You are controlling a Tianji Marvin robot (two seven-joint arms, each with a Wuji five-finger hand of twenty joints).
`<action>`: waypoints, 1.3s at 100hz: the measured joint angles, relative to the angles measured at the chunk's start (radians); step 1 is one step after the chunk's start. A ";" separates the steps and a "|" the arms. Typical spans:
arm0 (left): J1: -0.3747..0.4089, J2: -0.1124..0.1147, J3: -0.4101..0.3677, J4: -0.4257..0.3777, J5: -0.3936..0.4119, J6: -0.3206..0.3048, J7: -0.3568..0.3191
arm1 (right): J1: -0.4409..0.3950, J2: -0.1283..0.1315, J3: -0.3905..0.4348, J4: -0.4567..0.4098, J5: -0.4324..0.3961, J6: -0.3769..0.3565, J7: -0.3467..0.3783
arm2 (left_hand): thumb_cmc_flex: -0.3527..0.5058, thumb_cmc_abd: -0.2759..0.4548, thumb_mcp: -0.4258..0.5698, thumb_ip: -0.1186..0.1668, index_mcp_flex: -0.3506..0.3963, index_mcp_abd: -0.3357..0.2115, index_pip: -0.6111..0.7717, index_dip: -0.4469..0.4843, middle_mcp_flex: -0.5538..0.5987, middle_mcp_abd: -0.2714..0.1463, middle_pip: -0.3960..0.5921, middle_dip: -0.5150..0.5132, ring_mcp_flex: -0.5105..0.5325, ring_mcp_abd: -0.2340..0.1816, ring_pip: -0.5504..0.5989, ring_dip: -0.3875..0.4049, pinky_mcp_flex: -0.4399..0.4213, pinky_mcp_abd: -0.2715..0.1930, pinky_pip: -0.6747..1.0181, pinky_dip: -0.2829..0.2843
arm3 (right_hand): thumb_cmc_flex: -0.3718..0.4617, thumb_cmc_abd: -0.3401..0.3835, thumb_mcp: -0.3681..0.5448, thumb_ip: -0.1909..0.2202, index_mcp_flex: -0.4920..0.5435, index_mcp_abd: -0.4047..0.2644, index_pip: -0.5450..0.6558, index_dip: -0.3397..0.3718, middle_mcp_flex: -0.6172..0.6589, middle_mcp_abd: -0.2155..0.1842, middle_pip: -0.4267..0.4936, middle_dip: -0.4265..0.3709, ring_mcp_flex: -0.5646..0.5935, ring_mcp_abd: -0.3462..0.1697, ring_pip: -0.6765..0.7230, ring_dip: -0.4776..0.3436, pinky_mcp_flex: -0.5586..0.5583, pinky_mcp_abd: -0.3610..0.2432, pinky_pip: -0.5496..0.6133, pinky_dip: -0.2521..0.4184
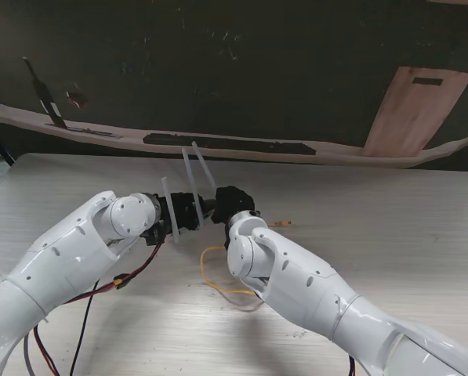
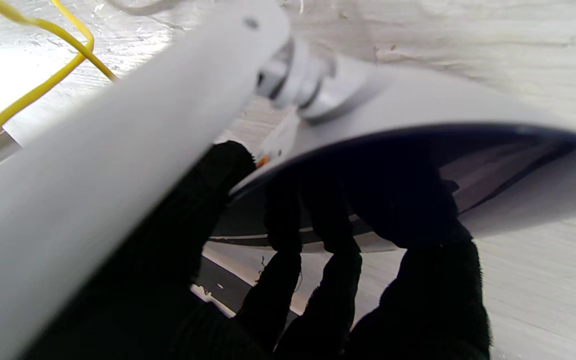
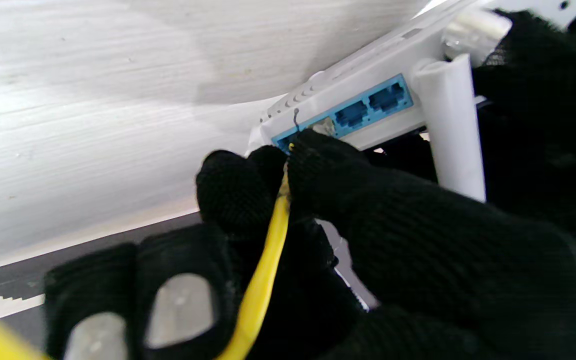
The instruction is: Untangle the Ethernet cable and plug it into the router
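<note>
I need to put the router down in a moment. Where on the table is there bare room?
The table is bare to the right of the right hand, and at the far left edge too. The middle is crowded: both hands meet there, the left hand holds the router, and the yellow cable loops nearer to me.

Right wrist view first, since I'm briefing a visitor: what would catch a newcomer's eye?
The bright yellow Ethernet cable, pinched in the black-gloved right robot hand, its plug right at the router's blue ports. In the stand view, both white arms meet mid-table, where the left robot hand holds the router with its antennas tilted up.
</note>
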State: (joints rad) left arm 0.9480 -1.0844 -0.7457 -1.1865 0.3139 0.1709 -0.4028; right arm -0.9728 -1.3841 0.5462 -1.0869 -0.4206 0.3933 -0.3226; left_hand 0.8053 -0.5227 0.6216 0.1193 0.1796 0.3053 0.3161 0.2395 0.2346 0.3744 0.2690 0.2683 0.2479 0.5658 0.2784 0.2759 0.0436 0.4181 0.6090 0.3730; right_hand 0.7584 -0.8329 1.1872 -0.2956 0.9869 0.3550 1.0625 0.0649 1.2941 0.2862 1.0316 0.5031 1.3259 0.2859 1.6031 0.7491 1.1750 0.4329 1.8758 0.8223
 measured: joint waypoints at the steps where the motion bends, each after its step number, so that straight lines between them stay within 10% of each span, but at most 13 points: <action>1: 0.000 0.000 0.000 0.000 0.000 0.000 0.000 | 0.001 0.000 -0.001 0.000 0.000 0.000 0.001 | 0.000 0.000 0.000 0.000 0.000 0.000 0.000 0.000 0.000 0.000 0.000 0.000 0.000 0.000 0.000 0.000 0.000 0.000 0.000 0.000 | 0.000 0.000 0.000 0.000 0.000 0.000 0.000 0.000 0.000 0.000 0.000 0.000 0.000 0.000 0.000 0.000 0.000 0.000 0.000 0.000; 130: -0.008 0.007 0.015 -0.007 -0.008 0.002 -0.013 | 0.010 -0.005 0.003 0.013 -0.008 -0.043 -0.012 | 0.001 0.030 -0.001 0.016 -0.022 0.021 -0.014 0.000 -0.015 0.013 -0.008 0.000 -0.001 0.008 -0.004 -0.001 0.000 0.003 0.002 0.000 | 0.000 0.001 -0.021 0.000 0.001 0.000 0.002 0.019 0.001 -0.003 0.007 0.011 0.001 -0.004 0.005 0.001 0.001 -0.005 0.001 0.003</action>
State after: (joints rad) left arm 0.9401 -1.0776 -0.7310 -1.1940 0.3063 0.1726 -0.4157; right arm -0.9632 -1.3889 0.5490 -1.0736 -0.4287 0.3501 -0.3345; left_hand 0.8059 -0.4930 0.6208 0.1348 0.1573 0.3258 0.3021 0.2391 0.2192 0.3875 0.2611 0.2683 0.2472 0.5736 0.2747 0.2747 0.0436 0.4214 0.6113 0.3730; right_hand 0.7584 -0.8317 1.1665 -0.2956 0.9881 0.3548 1.0643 0.0841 1.2947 0.2833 1.0387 0.5143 1.3264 0.2819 1.6077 0.7497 1.1759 0.4279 1.8770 0.8251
